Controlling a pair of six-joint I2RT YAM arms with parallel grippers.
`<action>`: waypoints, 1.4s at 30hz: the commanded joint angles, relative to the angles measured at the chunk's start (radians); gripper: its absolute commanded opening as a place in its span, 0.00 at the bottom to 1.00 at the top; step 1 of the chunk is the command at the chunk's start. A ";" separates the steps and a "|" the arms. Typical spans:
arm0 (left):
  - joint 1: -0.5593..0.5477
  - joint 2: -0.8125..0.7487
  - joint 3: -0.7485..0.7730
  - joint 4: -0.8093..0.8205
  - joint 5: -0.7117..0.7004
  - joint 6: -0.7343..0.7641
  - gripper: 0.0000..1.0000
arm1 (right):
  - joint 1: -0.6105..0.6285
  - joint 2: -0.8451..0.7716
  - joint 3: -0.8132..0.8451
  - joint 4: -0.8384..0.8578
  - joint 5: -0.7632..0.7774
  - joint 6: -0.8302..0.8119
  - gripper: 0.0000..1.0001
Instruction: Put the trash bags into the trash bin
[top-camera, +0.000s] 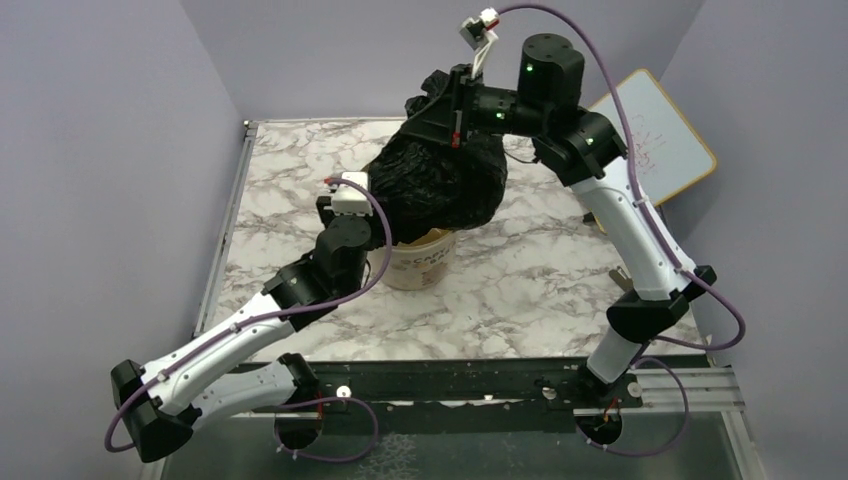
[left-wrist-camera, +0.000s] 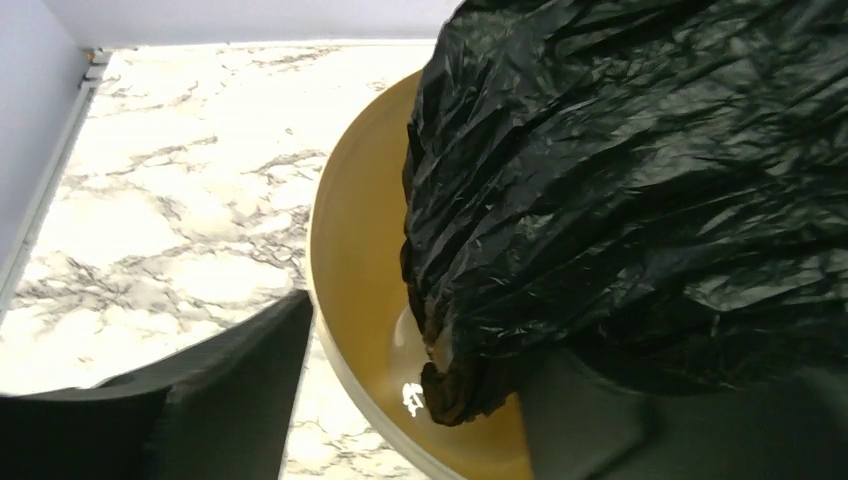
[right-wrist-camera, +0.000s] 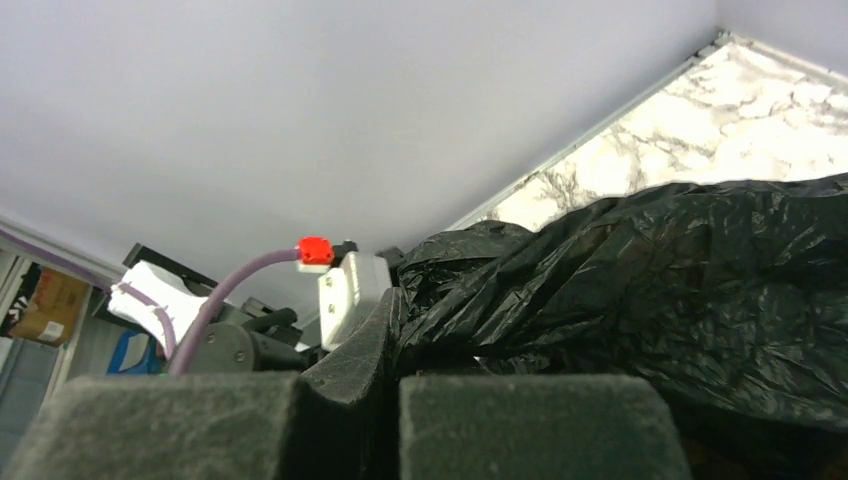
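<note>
The black trash bag hangs bunched from my right gripper, which is shut on its top, the plastic pinched between the pads. The bag's lower end hangs above the round beige trash bin standing mid-table. In the left wrist view the bag fills the upper right and its bottom tip hangs above the bin. My left gripper is open and straddles the bin's near rim, one finger outside and one inside under the bag. In the top view it shows at the bag's left edge.
A white board with a yellow frame leans at the back right corner. The marble table is walled on the left, back and right. My left wrist's white camera housing sits close beside the bag.
</note>
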 joint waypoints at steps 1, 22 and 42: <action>0.004 -0.064 0.059 -0.044 0.047 -0.032 0.78 | 0.032 0.031 0.032 -0.045 0.093 -0.025 0.01; 0.004 -0.178 0.217 -0.398 0.114 0.082 0.99 | 0.163 0.235 0.177 -0.069 0.046 -0.028 0.01; 0.118 -0.083 0.176 -0.541 -0.116 -0.247 0.99 | 0.273 0.237 0.233 0.023 0.161 -0.051 0.01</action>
